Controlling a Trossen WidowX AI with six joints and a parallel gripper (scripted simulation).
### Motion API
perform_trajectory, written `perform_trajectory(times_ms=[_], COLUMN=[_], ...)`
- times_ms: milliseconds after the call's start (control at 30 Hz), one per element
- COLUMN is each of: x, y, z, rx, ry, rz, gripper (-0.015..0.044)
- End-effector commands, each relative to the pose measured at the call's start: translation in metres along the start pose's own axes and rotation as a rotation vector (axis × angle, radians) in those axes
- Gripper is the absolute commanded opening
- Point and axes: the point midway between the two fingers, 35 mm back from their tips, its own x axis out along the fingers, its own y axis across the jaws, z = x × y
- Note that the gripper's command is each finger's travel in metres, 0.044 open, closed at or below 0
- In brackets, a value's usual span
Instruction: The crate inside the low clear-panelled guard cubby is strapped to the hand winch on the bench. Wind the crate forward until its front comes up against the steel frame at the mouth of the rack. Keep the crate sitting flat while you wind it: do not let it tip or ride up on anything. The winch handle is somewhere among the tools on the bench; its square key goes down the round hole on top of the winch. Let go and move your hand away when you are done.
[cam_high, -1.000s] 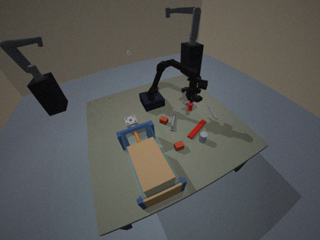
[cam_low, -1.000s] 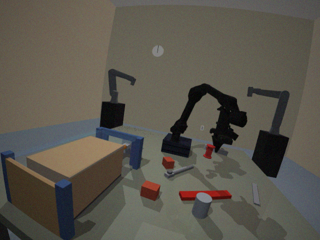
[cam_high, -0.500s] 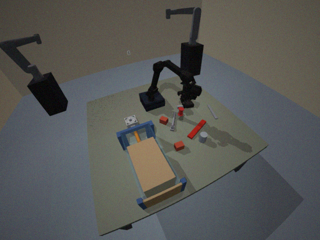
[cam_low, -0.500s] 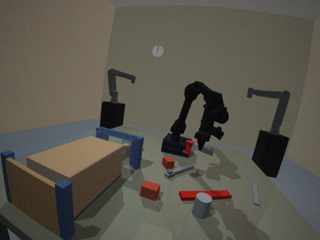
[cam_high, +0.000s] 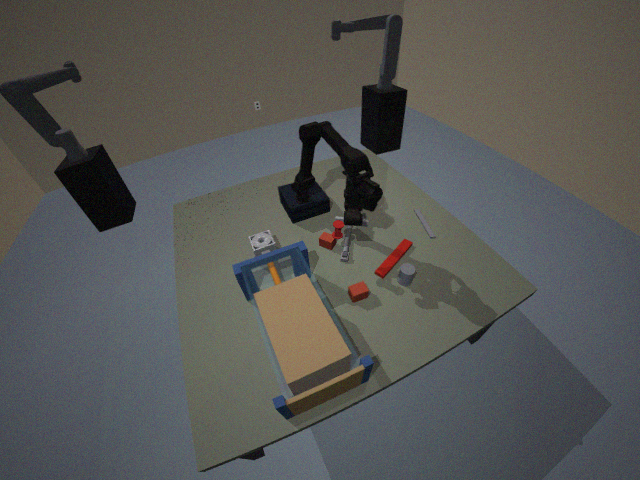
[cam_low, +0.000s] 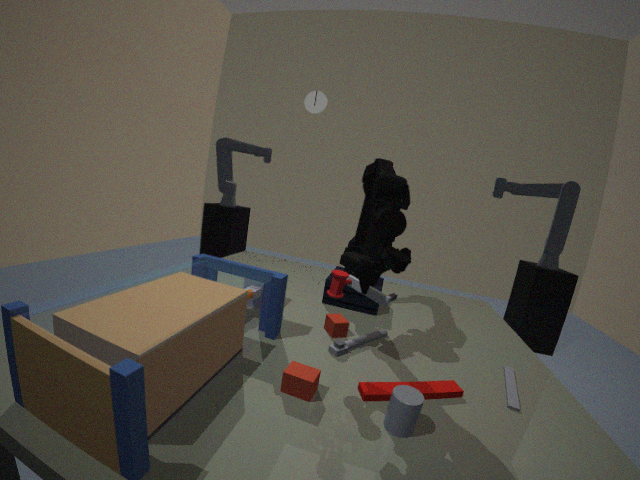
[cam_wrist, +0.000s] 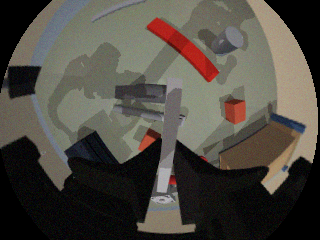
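The black parallel-jaw gripper (cam_high: 353, 222) (cam_low: 366, 288) (cam_wrist: 167, 142) grips a red-knobbed grey metal handle (cam_high: 338, 229) (cam_low: 338, 284) (cam_wrist: 172, 110), fingers nearly closed; the tan boxy crate (cam_high: 302, 330) (cam_low: 155, 310) (cam_wrist: 255, 146) sits flat

In the wrist view, the black gripper fingers cover part of the red knobbed piece (cam_wrist: 173, 180), while the tan box-shaped crate's underside (cam_low: 193, 392) is cut from sight in the exterior view by the tan front board (cam_low: 62, 387) and blue post (cam_low: 129, 418).
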Motion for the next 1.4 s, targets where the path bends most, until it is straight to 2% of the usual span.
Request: perform_trajectory(times_ms=[0, 600, 1367], x=[-0.005, -0.002, 0.002], y=[-0.010, -0.038, -0.027], z=[-0.019, -0.114, -0.226], rx=[0.093, 0.480, 0.957], ry=[-0.015, 0.002, 0.005], rz=[-0.010, -0.006, 0.014], gripper=[0.0000, 0.0000, 0.0000])
